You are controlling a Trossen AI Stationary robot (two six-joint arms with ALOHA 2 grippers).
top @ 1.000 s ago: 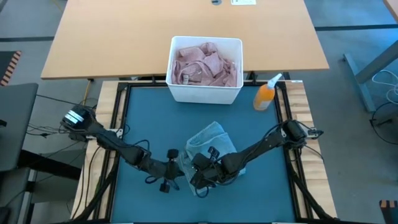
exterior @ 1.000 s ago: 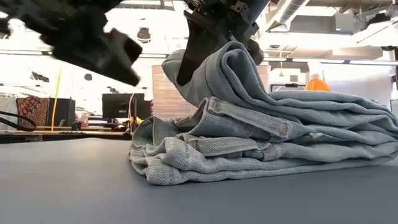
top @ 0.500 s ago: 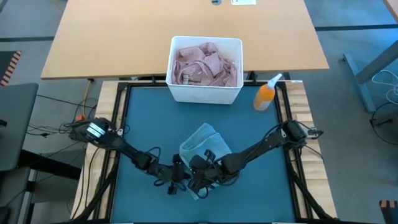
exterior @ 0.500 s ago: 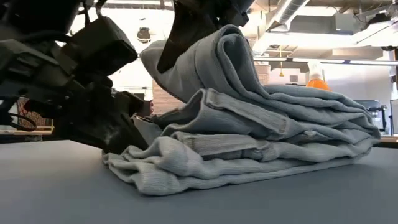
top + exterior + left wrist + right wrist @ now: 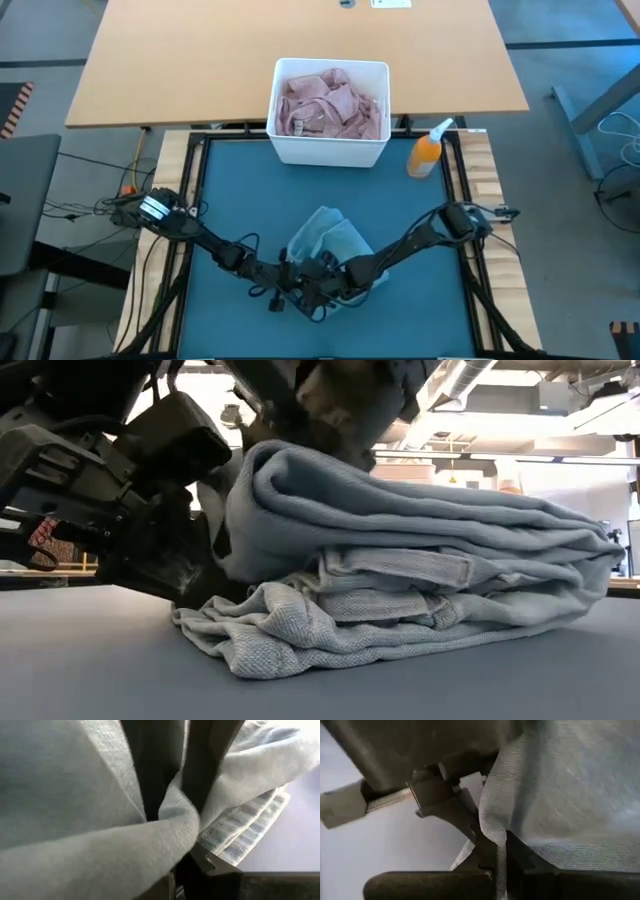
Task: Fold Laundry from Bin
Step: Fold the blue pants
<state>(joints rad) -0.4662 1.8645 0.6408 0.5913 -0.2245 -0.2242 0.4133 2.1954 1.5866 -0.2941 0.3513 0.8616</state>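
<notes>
A light wooden table (image 5: 200,60) stands on a grey floor (image 5: 580,280), just beyond the teal mat (image 5: 240,190). Right of the table, a grey frame leg (image 5: 590,110) shows. From table height, ceiling ducts (image 5: 470,375) and bright lights appear.

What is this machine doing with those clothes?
Two robot arms are folding light blue jeans on the teal mat. The left tool and right tool meet at the near edge of the bundle, each shut on a fold of denim. A pink shirt waits in the white bin behind, beside an orange spray bottle.
</notes>
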